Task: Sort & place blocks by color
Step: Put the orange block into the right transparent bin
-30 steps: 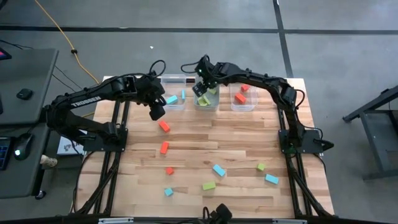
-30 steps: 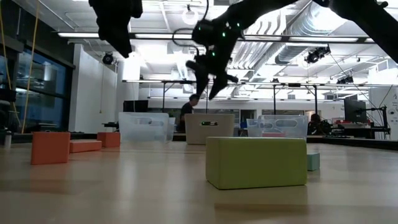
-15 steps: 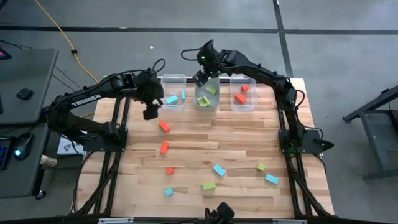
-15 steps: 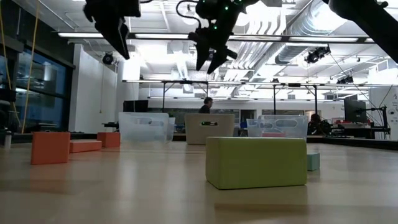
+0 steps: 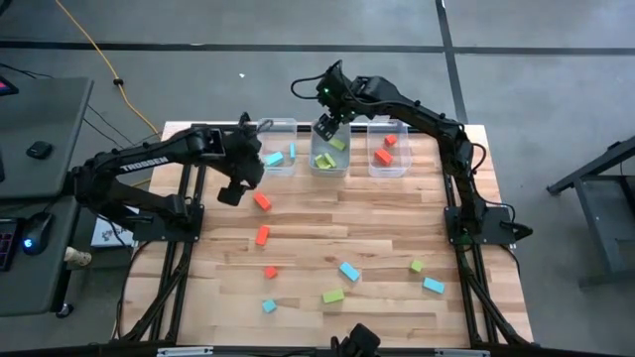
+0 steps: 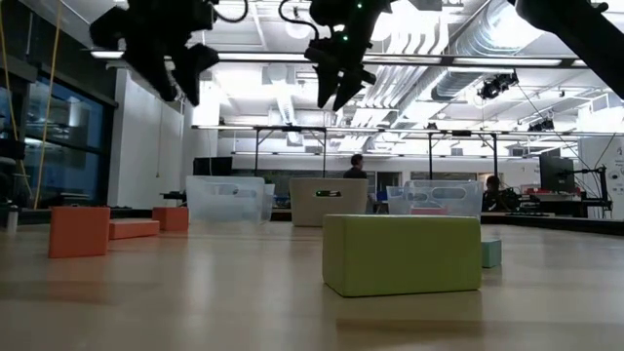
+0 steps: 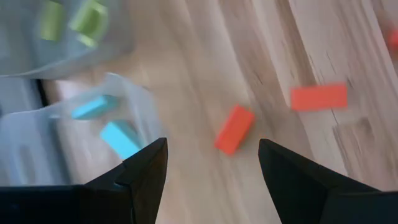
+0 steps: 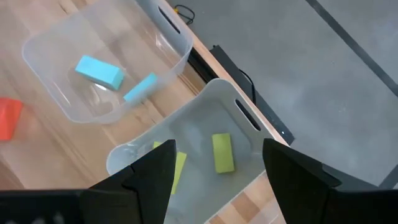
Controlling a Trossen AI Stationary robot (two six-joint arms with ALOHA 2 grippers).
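Jaws: left gripper (image 5: 230, 192) spread, empty | right gripper (image 5: 325, 126) spread, empty

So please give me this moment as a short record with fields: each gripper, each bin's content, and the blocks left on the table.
left gripper: open, empty, above the table beside a red-orange block
right gripper: open, empty, over the middle bin
left bin: two light blue blocks
middle bin: three lime green blocks
right bin: two red-orange blocks
loose on table: three red-orange, three light blue, two lime green blocks
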